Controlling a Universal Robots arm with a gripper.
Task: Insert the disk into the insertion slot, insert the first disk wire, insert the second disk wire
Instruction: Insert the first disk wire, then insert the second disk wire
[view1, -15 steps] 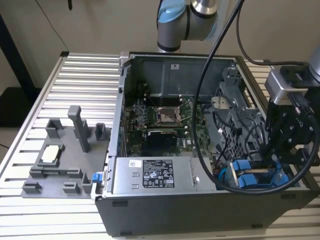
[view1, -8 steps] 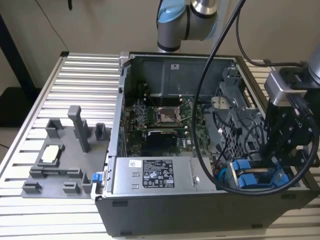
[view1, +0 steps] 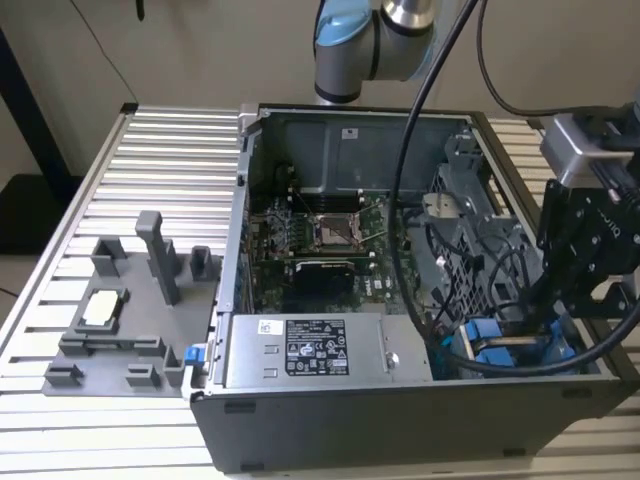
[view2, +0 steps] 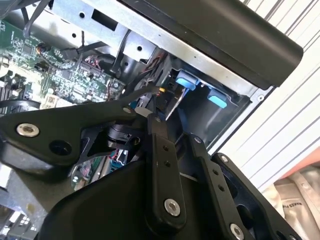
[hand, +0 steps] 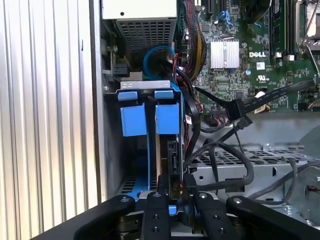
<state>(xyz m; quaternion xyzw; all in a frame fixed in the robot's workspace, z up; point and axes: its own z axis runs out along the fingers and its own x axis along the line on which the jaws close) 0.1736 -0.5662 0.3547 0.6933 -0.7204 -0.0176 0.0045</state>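
**Arm bent into an open computer case, jaws closed on the disk**

A slatted metal surface before a beige wall carries the open computer case. A grey parts tray sits near the surface's edge on the exterior view's left. The arm rises behind the case's far wall, and its wrist hangs over the case's near corner on the exterior view's right. There the disk stands on edge in the slot, with the jaws clamped on its right end.
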